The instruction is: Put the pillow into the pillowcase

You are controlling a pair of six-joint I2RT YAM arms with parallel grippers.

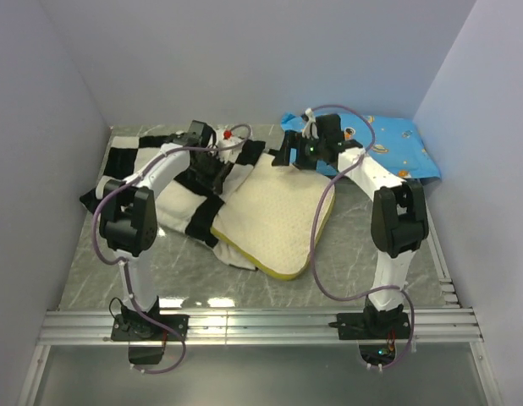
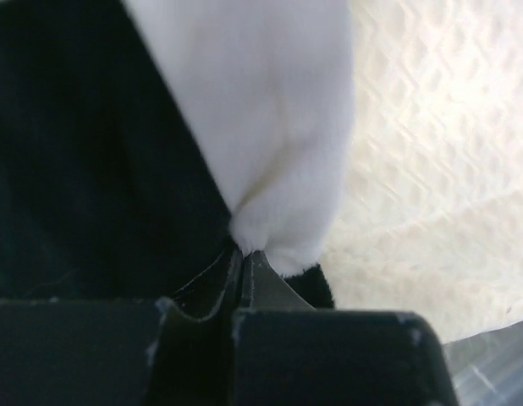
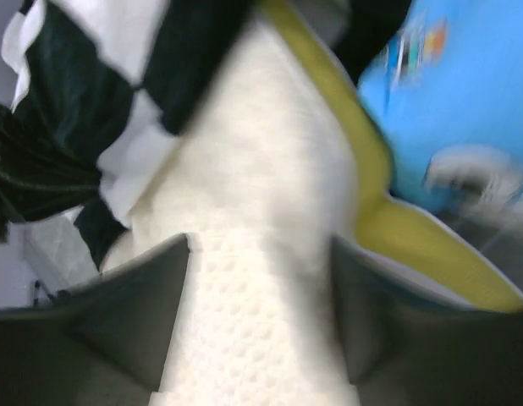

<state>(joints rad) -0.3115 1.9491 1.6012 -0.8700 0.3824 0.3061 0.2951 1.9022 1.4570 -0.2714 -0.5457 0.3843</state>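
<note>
- The pillowcase (image 1: 126,158) lies on the far left of the table (image 1: 101,262), rumpled, with its black and white checks spread from the left wall toward the middle.
- Its right edge is bunched up and touches the left side of the pillow (image 1: 274,216).
- The left gripper (image 1: 215,169) reaches over that bunched edge, toward the far middle of the table.
- In the left wrist view the left gripper (image 2: 243,264) has its jaws closed together, pinching a fold of the pillowcase (image 2: 75,169) where a black square meets a white one; the fold rises from the fingertips, with the dotted pillow (image 2: 431,169) just to its right.
- The pillow sits in the middle of the table, turned at an angle, one corner pointing near. Its cream top is in full view, so it is outside the case, and yellow piping shows along its near right edge.
- The right gripper (image 1: 287,155) is at the pillow's far corner.
- In the right wrist view the right gripper (image 3: 260,245) has its jaws standing apart, with the pillow (image 3: 253,169) filling the gap between them; I cannot tell whether the fingers press it.
- That view is blurred, with the pillowcase (image 3: 67,135) on its left.
- A blue cloth (image 1: 397,152) lies flat in the far right corner, just beyond the right gripper.
</note>
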